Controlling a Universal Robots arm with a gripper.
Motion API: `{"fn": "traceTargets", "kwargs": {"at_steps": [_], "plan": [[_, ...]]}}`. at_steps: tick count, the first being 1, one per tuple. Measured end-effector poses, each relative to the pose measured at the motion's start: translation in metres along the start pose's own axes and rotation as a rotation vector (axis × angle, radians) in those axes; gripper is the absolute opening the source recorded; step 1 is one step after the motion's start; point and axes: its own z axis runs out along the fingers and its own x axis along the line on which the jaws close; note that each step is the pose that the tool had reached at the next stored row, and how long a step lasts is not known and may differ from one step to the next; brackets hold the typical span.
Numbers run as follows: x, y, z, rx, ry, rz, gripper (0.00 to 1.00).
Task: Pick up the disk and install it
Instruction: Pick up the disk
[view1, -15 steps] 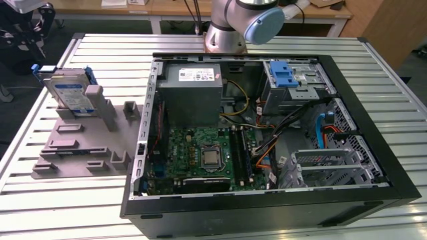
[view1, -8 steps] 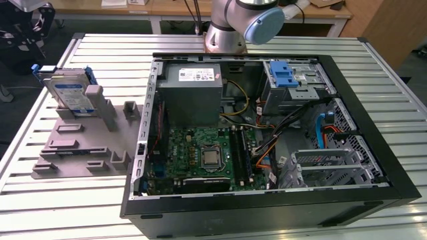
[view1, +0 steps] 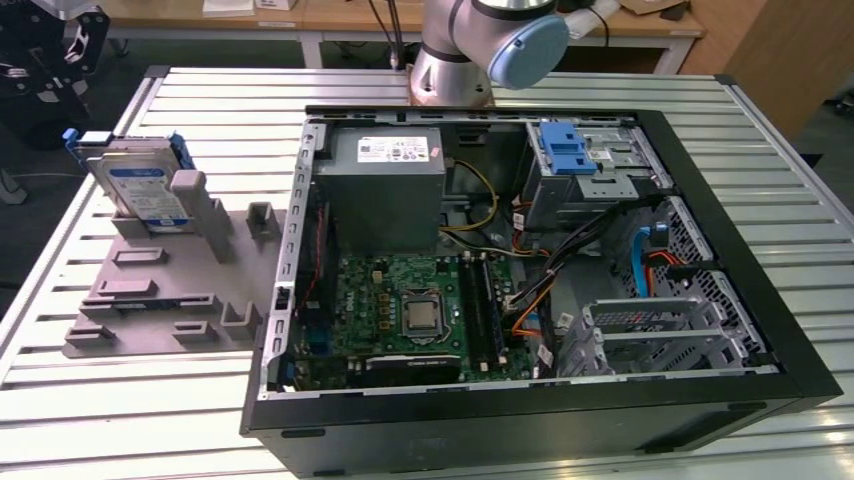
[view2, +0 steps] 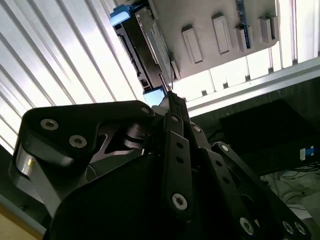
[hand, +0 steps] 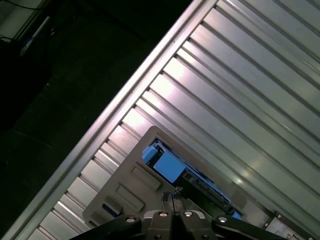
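Ribbed metal table (view1: 80, 400) space is shared by an open computer case (view1: 534, 430) and, at the exterior view's left, a grey slotted holder (view1: 174, 290). The disk (view1: 140, 190) is stood on edge in one of the holder's slots, presumably so that its upper edge is offered for grasping. In the second wrist view the gripper (view2: 170, 97) is pointed toward the disk, apart from it, with its fingertips drawn together on nothing; the disk is not yet lifted.

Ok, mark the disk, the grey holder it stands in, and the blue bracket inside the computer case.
disk (view1: 144, 192), exterior view, on its white-and-blue label.
grey holder (view1: 200, 275), exterior view, on its flat base.
blue bracket (view1: 566, 150), exterior view, on its upper face.
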Motion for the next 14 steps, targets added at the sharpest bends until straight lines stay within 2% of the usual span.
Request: {"fn": "traceTargets", "kwargs": {"at_steps": [14], "plan": [[0.0,0.0,0.0,-0.0001,0.0008,-0.017,0.11]]}}
